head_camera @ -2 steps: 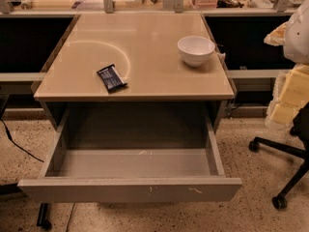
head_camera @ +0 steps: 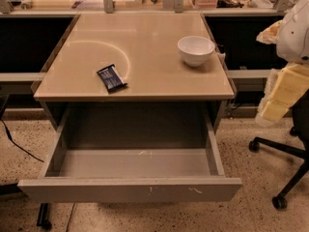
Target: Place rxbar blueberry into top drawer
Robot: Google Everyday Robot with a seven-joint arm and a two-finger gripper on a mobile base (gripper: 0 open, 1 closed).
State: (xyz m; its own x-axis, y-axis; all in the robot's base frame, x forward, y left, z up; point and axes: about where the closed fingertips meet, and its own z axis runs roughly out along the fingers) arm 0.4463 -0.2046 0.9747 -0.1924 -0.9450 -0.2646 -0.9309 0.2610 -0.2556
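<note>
We are observing the gripper slightly further left than in the prior frame. The gripper (head_camera: 284, 96) is still hanging at the right edge; it is fully open. The bar (head_camera: 112, 78) is lying well to its left on the desk (head_camera: 154, 47), ungrasped. The drawer (head_camera: 130, 190) is standing open below-left, so the pick is still pending.

Beige desk (head_camera: 159, 81) noted at centre frame, its top glossy, with a faint pale arc marked across the left half. Rxbar blueberry (head_camera: 112, 78) is laid flat near the front-left edge, set at a slant. White bowl (head_camera: 195, 50) is stood upright toward the back-right corner, well apart from the bar. Gripper (head_camera: 279, 99) is seen at the right edge of the frame, off the desk.
</note>
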